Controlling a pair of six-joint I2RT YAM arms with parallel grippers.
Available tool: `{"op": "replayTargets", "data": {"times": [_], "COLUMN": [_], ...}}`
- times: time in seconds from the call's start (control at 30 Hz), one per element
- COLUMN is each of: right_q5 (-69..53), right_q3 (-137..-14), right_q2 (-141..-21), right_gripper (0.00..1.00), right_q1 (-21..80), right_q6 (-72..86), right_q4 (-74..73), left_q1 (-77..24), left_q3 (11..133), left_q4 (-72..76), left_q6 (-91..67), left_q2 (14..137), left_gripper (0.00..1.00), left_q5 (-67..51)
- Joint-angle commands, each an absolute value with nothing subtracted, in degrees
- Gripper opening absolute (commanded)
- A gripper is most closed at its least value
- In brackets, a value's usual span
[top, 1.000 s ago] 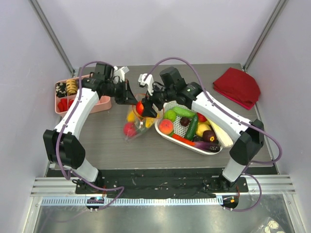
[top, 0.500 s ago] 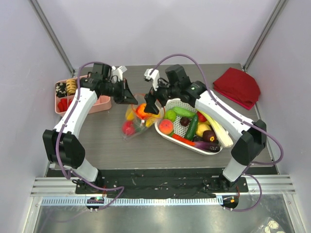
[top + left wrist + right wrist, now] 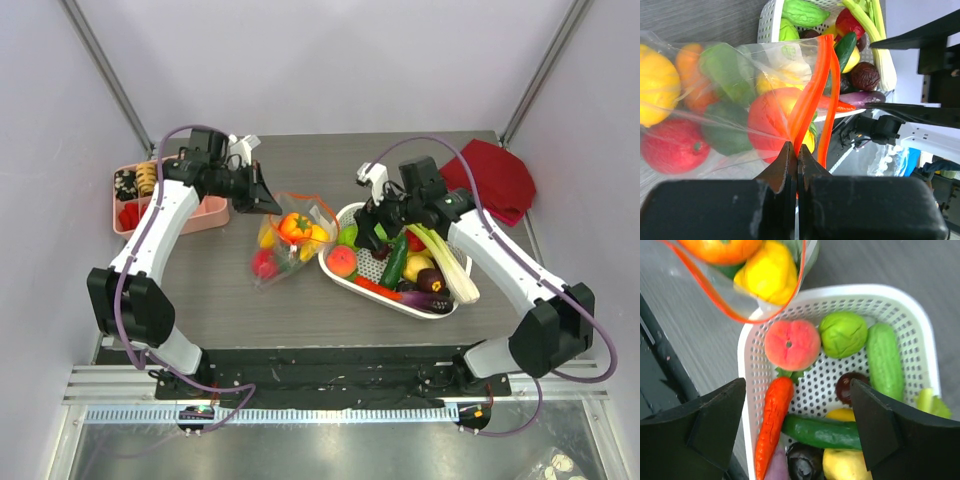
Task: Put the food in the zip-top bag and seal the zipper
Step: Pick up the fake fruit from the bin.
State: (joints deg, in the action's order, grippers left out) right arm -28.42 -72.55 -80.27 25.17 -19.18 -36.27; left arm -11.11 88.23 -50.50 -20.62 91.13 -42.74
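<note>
The clear zip-top bag (image 3: 283, 245) lies left of the basket with several pieces of food in it: an orange-red fruit (image 3: 294, 226), a yellow one (image 3: 319, 236) and a red one (image 3: 265, 265). My left gripper (image 3: 797, 147) is shut on one side of the red-orange zipper (image 3: 812, 85) and holds the bag's mouth up and open. My right gripper (image 3: 797, 385) hangs open and empty over the white basket (image 3: 747, 365). Below it lie a peach (image 3: 792, 345), a green ball (image 3: 842, 332), a carrot (image 3: 772, 425) and a cucumber (image 3: 825, 432).
A pink compartment tray (image 3: 135, 200) sits at the far left by the left arm. A red cloth (image 3: 490, 175) lies at the back right. A long leek (image 3: 445, 260) rests along the basket's right side. The table's near edge is a black rail.
My right gripper has let the orange-red fruit go into the bag, then swung right to hang over the basket. The left gripper keeps its hold on the zipper.
</note>
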Motion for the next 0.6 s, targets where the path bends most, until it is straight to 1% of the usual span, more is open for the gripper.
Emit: {"op": "replayTargets", "data": {"times": [0.0, 0.1, 0.2, 0.3, 0.33, 0.4, 0.43, 0.53, 0.57], "right_q5": [-27.25, -26.11, -23.82, -22.76, -22.42, -22.06, -21.1, -17.33, -16.53], "right_q3": [-71.28, -70.4, -69.0, -66.98, -66.8, -67.67, -68.11, -70.31, -71.01], "right_q2": [-81.47, -84.28, -85.25, -85.6, -85.95, -88.32, -89.11, -92.8, -94.2], "right_gripper": [0.85, 0.79, 0.78, 0.75, 0.7, 0.64, 0.58, 0.49, 0.48], "right_q1": [25.49, 25.49, 25.4, 25.4, 25.49, 25.4, 25.49, 25.58, 25.66], "right_q6": [-22.49, -25.83, -28.82, -29.88, -30.84, -32.07, -33.91, -36.46, -37.61], "right_q4": [-37.88, -39.11, -38.41, -32.63, -31.65, -30.68, -30.76, -31.81, -32.69], "left_q1": [-10.81, -10.81, -10.81, -10.81, -10.81, -10.81, -10.9, -10.81, -10.81], "left_q3": [90.7, 89.65, 88.77, 88.59, 88.59, 89.12, 89.3, 89.65, 89.65], "left_q4": [-52.73, -53.44, -52.56, -51.51, -51.07, -51.24, -51.33, -51.33, -51.33], "left_q6": [-17.23, -16.79, -17.22, -18.1, -18.28, -18.63, -18.63, -18.81, -18.81], "left_q2": [88.68, 89.21, 89.38, 89.56, 89.73, 90.44, 90.61, 90.7, 90.62], "left_gripper": [0.0, 0.0, 0.0, 0.0, 0.0, 0.0, 0.0, 0.0, 0.0], "left_q5": [-43.15, -43.94, -44.12, -44.21, -44.3, -44.47, -44.47, -44.38, -44.3]}}
